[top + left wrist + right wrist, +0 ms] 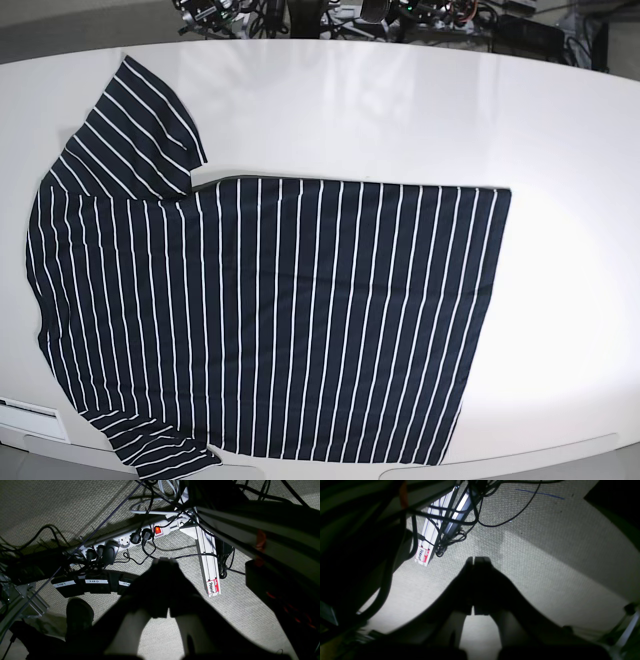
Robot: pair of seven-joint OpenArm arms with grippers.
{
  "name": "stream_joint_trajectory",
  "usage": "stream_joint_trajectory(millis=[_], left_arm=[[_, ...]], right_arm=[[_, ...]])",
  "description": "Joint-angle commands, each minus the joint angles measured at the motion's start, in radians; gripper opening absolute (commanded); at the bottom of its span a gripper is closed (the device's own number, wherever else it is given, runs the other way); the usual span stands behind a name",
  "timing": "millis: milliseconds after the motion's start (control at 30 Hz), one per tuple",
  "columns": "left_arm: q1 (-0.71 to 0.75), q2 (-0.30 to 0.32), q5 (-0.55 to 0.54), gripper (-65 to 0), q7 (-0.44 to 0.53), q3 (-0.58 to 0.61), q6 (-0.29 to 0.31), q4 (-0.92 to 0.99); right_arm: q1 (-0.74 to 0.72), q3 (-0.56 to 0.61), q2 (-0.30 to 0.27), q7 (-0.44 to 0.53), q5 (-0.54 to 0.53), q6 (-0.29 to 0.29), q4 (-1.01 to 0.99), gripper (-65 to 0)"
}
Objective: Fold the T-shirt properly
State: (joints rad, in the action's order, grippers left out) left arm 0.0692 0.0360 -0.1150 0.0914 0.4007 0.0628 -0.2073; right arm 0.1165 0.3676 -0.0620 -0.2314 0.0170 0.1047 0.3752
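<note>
The T-shirt (270, 310), dark navy with thin white stripes, lies spread flat on the white table (560, 150) in the base view, collar end to the left, one sleeve (135, 120) reaching toward the far left and its hem at the right. Neither arm shows in the base view. Both wrist cameras look down at carpet below the table. My left gripper (165, 560) is shut with nothing in it. My right gripper (477, 559) is also shut and empty. The T-shirt is out of view in both wrist views.
On the carpet in the left wrist view are a white power strip (127, 538) with plugs and cables, several black labelled boxes (96, 582), and an aluminium leg (208, 562) tagged "PEANUT", which also shows in the right wrist view (430, 545). Cables and equipment (330, 15) line the table's far edge.
</note>
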Motion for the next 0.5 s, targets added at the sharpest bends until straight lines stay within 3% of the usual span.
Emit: stream_joint_trajectory(millis=[0, 67, 300, 467], left_arm=[[0.000, 0.000, 0.003, -65.0, 0.014, 0.002, -0.001, -0.005], [0.000, 0.000, 0.003, -65.0, 0.018, 0.002, -0.001, -0.005], [0.002, 0.000, 0.002, -65.0, 0.016, 0.002, 0.000, -0.005], [0.002, 0.000, 0.002, -65.0, 0.012, 0.002, 0.001, -0.005]], right_arm=[[-0.001, 0.000, 0.001, -0.011, -0.023, 0.019, 0.011, -65.0], [-0.001, -0.003, 0.001, -0.025, -0.066, 0.053, 0.019, -65.0], [-0.001, -0.003, 0.001, -0.055, -0.149, 0.051, 0.023, -65.0], [0.000, -0.003, 0.001, -0.061, -0.143, -0.004, 0.023, -65.0]])
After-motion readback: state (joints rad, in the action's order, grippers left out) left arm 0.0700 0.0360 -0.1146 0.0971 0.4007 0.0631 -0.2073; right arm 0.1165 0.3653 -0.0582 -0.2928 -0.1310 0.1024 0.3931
